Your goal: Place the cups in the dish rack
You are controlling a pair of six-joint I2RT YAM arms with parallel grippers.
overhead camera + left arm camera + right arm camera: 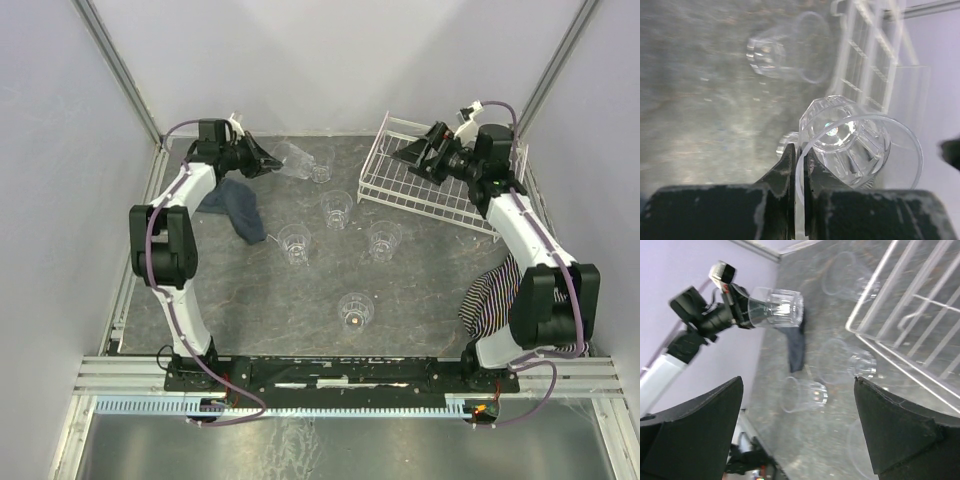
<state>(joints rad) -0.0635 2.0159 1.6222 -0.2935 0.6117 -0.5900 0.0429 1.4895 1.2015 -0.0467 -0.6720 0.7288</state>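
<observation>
My left gripper [268, 160] is shut on the rim of a clear ribbed cup [294, 157], holding it on its side above the back left of the table. The left wrist view shows that cup [850, 145] with its rim pinched between the left gripper's [799, 152] jaws. A second cup [320, 173] lies just beyond the held one. Three cups [337, 208] [294, 243] [384, 240] stand mid-table, and one more [355, 311] is nearer the front. The white wire dish rack [400, 192] sits back right. My right gripper [420, 152] hovers over it, open and empty, also seen in its wrist view [798, 382].
A dark blue cloth [235, 205] lies beside the left arm. A striped cloth [495, 290] lies by the right arm's base. Walls and frame posts close off the back and both sides.
</observation>
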